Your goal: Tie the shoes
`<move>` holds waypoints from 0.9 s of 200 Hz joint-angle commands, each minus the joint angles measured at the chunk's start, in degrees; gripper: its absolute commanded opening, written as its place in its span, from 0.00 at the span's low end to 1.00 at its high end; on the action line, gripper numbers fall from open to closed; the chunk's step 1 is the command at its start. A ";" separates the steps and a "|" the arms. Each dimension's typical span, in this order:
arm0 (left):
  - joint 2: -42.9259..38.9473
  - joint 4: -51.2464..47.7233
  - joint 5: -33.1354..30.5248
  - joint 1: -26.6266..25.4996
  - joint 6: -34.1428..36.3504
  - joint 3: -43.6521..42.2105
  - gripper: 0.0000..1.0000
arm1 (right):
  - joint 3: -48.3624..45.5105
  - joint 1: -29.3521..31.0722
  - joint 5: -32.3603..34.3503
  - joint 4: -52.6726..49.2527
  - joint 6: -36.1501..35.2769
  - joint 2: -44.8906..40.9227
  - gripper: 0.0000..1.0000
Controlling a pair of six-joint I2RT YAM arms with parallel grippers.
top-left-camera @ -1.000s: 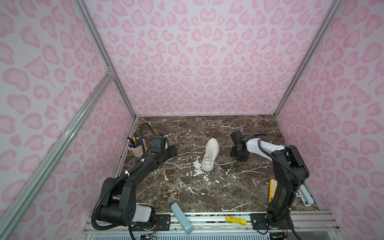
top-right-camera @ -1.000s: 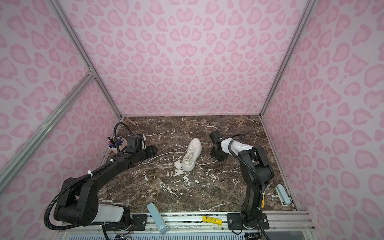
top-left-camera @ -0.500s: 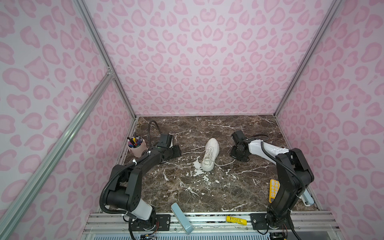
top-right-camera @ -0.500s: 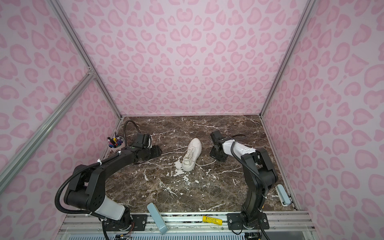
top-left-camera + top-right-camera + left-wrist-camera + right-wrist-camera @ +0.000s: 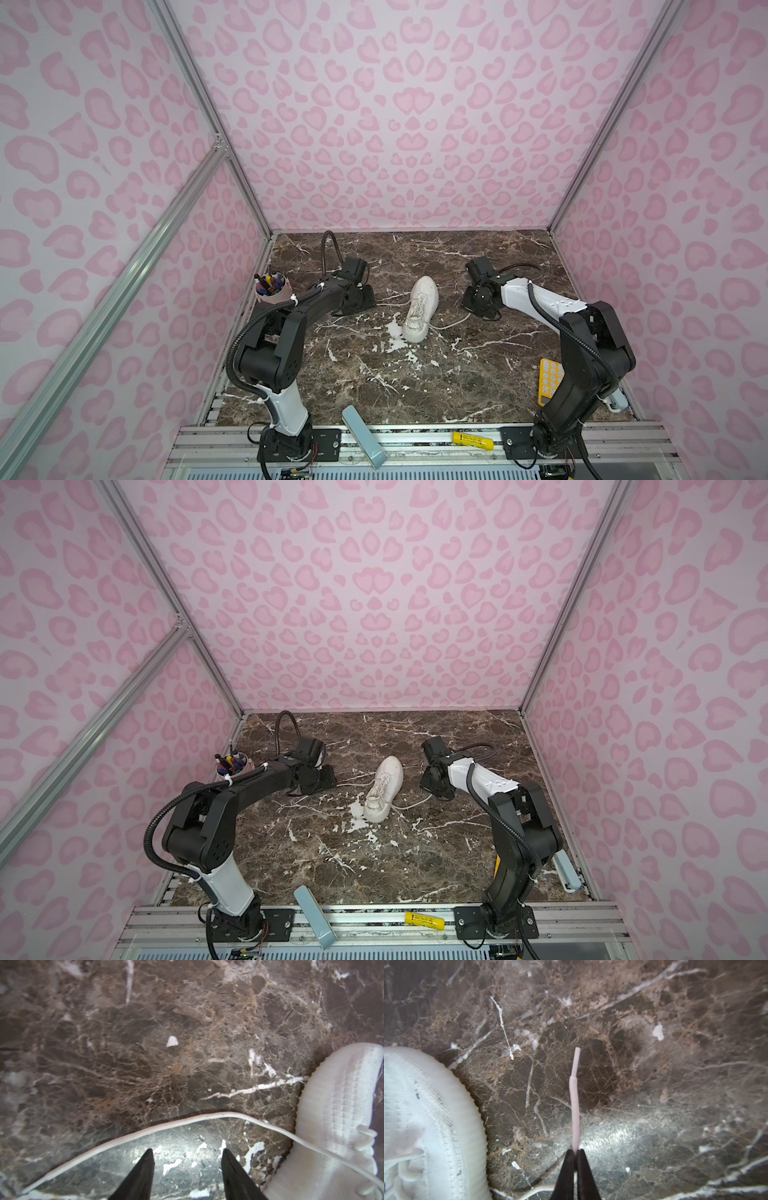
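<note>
Here, we are reading the scene from left to right across a brown marble table [image 5: 415,374]. At the far left, a cup of pens [image 5: 272,286] is standing against the side wall. Next to it, the left gripper [image 5: 365,298] is hanging low over the table, near the shoe but apart from it. In the left wrist view, we are seeing its two dark fingers [image 5: 143,1174] standing spread, with bare marble between them. The left lace [image 5: 187,1119] is lying in a loose curve just beyond the fingertips, touching neither of them.

At the centre, the white shoe [image 5: 422,307] is resting on its sole. Its toe is pointing toward the back wall and its heel toward the front rail. Its laces are lying untied, one trailing out to each side in both top views.

To the right of the shoe, the right lace [image 5: 451,323] is running across the table to the right gripper [image 5: 473,309]. In the right wrist view, we are seeing this gripper's jaws pressed together and pinching the lace a short way from its end. The free tip [image 5: 574,1095] is sticking out straight past the fingertips, with the side of the shoe [image 5: 425,1115] close by.

At the far right, a yellow pad with rows of pale buttons [image 5: 548,380] is lying on the table, partly hidden behind the right arm.
</note>
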 commanded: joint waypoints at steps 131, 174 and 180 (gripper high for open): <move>11.51 -8.60 -3.62 -3.16 24.05 13.21 0.49 | 0.22 -0.84 0.73 -1.55 -2.68 -2.01 0.07; 12.11 -7.08 -3.04 -3.14 24.21 11.71 0.47 | 0.14 -0.84 0.66 -1.81 -2.68 -2.21 0.07; 12.28 -7.02 -2.93 -3.13 24.17 11.70 0.46 | 0.12 -0.83 0.71 -1.90 -2.68 -2.21 0.07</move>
